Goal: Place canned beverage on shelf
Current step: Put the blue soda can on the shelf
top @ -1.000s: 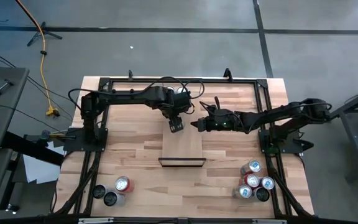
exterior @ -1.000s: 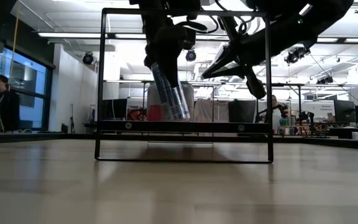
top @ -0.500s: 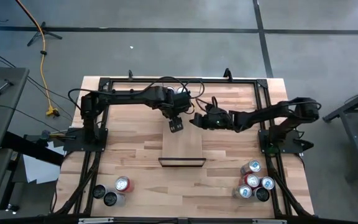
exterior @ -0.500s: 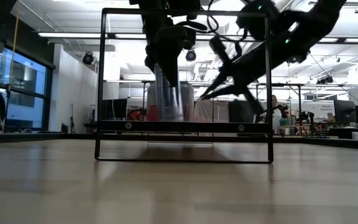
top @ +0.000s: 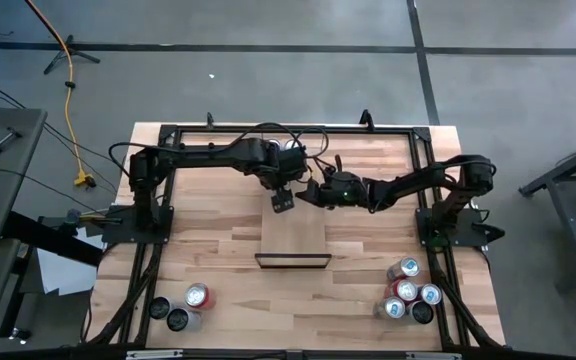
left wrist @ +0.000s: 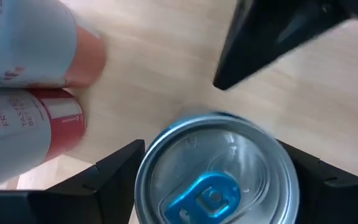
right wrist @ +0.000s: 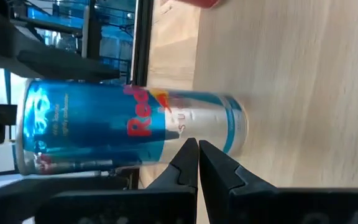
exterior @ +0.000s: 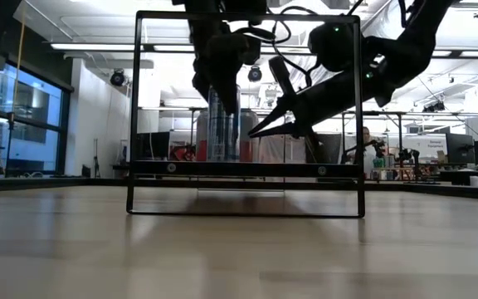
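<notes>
Left gripper (left wrist: 213, 186) has its jaws spread either side of the blue can (left wrist: 215, 171), which stands upright on the shelf (top: 303, 235) near its far end, beside the red cans (left wrist: 33, 93) there. Right gripper (right wrist: 197, 158) is pinched shut, its tips just beside the can's wall. The clean finish, I'd say: lift the left straight up, no sideways drag, and keep the right off the can.

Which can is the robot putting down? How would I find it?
Look at the light-wood shelf in the table's middle. At its far end, between the left gripper's spread fingers, stands a tall blue-and-silver can with a blue pull-tab. The cans beside it are red and pale.
</notes>
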